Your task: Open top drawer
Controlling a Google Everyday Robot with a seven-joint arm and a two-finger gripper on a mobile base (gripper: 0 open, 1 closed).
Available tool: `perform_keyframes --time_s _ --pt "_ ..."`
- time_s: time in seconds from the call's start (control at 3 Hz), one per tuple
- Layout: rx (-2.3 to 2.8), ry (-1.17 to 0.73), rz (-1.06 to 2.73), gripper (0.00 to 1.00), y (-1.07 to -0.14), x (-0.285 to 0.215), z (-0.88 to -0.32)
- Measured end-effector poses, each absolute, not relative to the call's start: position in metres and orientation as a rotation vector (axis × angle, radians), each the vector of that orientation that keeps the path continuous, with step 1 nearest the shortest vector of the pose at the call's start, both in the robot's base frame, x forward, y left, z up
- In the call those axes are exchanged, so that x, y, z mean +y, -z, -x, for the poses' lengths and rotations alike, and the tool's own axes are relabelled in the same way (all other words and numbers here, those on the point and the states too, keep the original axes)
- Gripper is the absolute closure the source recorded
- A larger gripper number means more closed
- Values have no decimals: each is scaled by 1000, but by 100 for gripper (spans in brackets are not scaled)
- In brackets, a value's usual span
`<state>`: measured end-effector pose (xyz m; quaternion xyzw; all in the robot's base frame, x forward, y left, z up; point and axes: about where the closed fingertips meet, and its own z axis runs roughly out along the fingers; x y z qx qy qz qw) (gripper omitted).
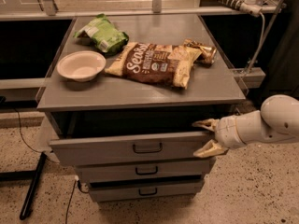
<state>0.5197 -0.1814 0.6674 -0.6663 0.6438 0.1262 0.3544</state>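
The top drawer (107, 148) is the widest grey drawer, under the cabinet top, and stands pulled out a short way with a dark gap above its front. Its small black loop handle (147, 148) is at the middle of the front. My gripper (205, 136) is at the drawer's right end, with one tan finger (203, 123) above the front's top edge and the other (205, 149) over the front face below it. The fingers are spread apart around the drawer's right corner. The white arm (266, 122) reaches in from the right.
Two narrower grey drawers (145, 170) sit below. On the cabinet top (140, 90) lie a white bowl (81, 65), a green bag (102, 33), a brown chip bag (152, 63) and a small brown packet (202, 50). A black pole (32, 185) lies on the floor at left.
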Motion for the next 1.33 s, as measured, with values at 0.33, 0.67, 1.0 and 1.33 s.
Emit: perform_keyframes --time_s 0.33,0.67,1.0,1.33 --pt "1683 -351 1706 13 -658 -186 -514" --pt "1692 -364 1699 36 -657 -186 -511" --pt "1692 -364 1699 60 -664 -185 -511" --pt "1692 -364 1698 84 -669 -185 -511"
